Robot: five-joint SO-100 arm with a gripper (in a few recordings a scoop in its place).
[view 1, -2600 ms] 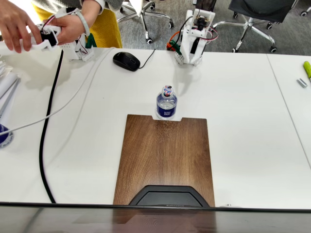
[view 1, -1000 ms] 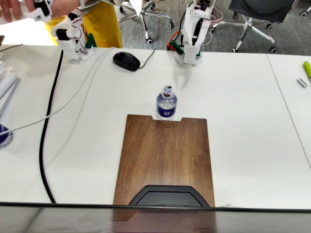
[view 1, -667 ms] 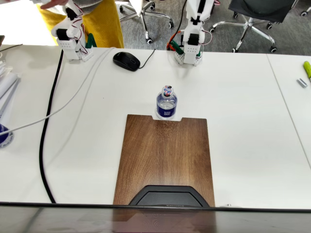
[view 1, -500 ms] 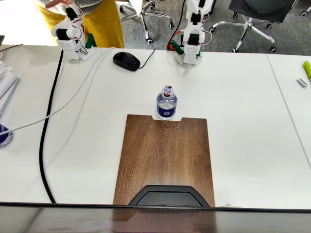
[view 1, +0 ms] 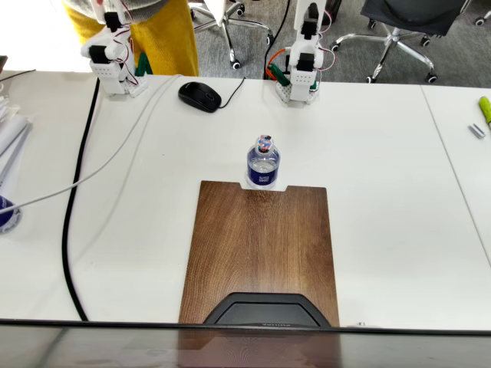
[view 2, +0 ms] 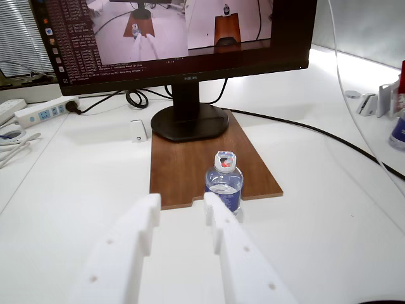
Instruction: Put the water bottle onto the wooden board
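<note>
Vs earlier frames: arm is raised more upright at the far table edge; bottle, board and mouse haven't moved.

Gripper empty, the two white fingers parted w/ a clear gap, nothing between them. It's above the white table, pointing toward the monitor base.

Room: open tabletop between gripper and water bottle, nothing in the way. Board's near short edge lies just past the fingertips in wrist view, its notch at the bottle. Black cable runs off to the right of the gripper, well apart. Power strip far left, small white block left of the monitor base. In fixed view, wide bare table either side of the wooden board; mouse sits near the arm base, apart from the bottle.

Water bottle: upright on the table, ahead of the gripper and slightly right of the right fingertip in wrist view, not touching it. Stands in the board's notch, at its edge, not on it.
</note>
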